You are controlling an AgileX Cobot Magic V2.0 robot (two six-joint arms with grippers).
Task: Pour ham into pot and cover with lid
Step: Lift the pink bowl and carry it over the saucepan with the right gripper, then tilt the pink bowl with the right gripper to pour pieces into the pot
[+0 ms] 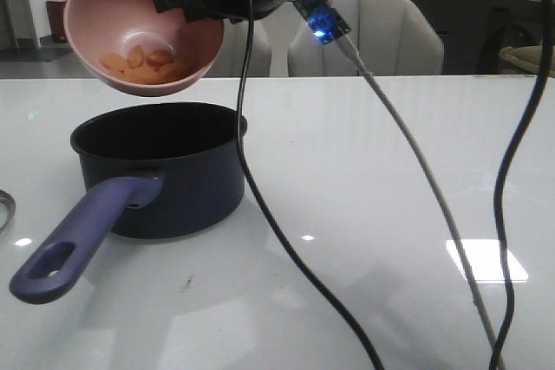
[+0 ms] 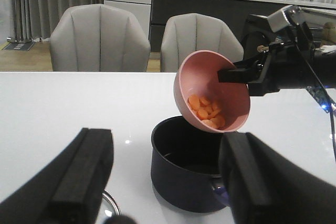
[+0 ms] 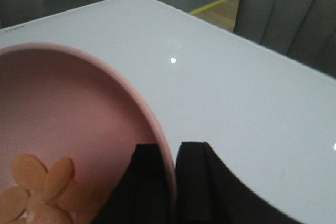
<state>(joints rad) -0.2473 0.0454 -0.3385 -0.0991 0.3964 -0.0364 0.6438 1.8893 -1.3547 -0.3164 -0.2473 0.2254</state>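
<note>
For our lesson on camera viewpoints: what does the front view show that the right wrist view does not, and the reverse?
Front view only: the pot with its purple-blue handle, sitting under the tilted pink bowl. Right wrist view only: the right tool close up, pinching the bowl's rim, one finger inside and one outside. Both: the bowl, the ham in it, and the white table.

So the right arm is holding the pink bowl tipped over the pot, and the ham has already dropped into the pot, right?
Not quite. The right tool does hold the pink bowl tipped above the pot, but the ham is still in the bowl, piled at its low side. The front view shows this; in the left wrist view the pot looks empty.
</note>
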